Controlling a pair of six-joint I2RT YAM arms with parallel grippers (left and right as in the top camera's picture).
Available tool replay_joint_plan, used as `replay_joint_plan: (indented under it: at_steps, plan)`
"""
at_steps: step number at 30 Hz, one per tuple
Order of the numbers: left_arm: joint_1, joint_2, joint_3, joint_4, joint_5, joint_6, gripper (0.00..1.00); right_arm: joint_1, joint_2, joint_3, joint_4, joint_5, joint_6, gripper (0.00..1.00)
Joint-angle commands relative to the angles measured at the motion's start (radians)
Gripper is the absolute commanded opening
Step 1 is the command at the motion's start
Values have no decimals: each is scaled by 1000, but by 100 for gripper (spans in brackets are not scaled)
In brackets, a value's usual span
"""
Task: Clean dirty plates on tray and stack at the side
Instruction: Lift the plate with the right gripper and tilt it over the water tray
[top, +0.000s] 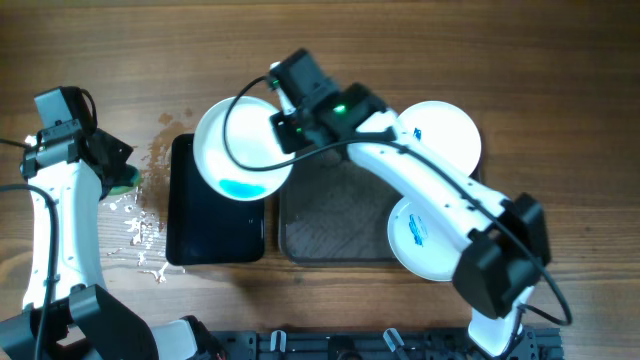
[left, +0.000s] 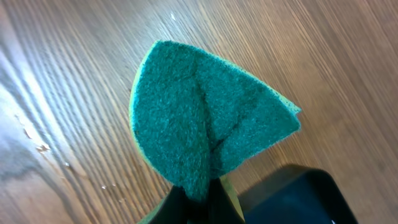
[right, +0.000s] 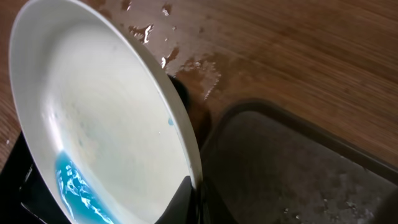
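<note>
My right gripper (top: 285, 130) is shut on the rim of a white plate (top: 240, 145) and holds it tilted over the glossy black tray (top: 215, 225); blue liquid pools at the plate's low edge. In the right wrist view the plate (right: 106, 130) fills the left and the gripper (right: 196, 199) pinches its rim. Two more white plates with small blue smears sit on the dark grey-brown tray (top: 330, 225), one at its back right (top: 440, 135), one at its front right (top: 425, 240). My left gripper (top: 120, 175) is shut on a green sponge (left: 205, 118), held over the wood at the far left.
Water splashes and droplets (top: 140, 235) lie on the wood left of the black tray. In the left wrist view a corner of the black tray (left: 298, 199) shows below the sponge. The right arm stretches across the grey-brown tray.
</note>
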Motion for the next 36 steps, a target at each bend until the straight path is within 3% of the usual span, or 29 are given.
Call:
replay_joint_plan:
  at_steps: [1, 6, 15, 24, 28, 36]
  plan:
    - [11, 2, 18, 6, -127, 11, 4, 58, 26, 59, 7, 126, -12, 5]
    - [85, 2, 18, 5, -129, 11, 4, 134, 26, 65, 14, 327, -29, 5]
    - [238, 2, 18, -13, 2, 11, 4, 313, 26, 72, 62, 703, -217, 5]
    - [248, 2, 18, -13, 2, 11, 4, 485, 26, 72, 283, 1097, -509, 5]
    - [248, 2, 18, -12, 2, 10, 4, 525, 26, 72, 382, 1172, -625, 5]
    - [248, 2, 18, -10, 2, 11, 4, 546, 26, 72, 390, 1192, -676, 5]
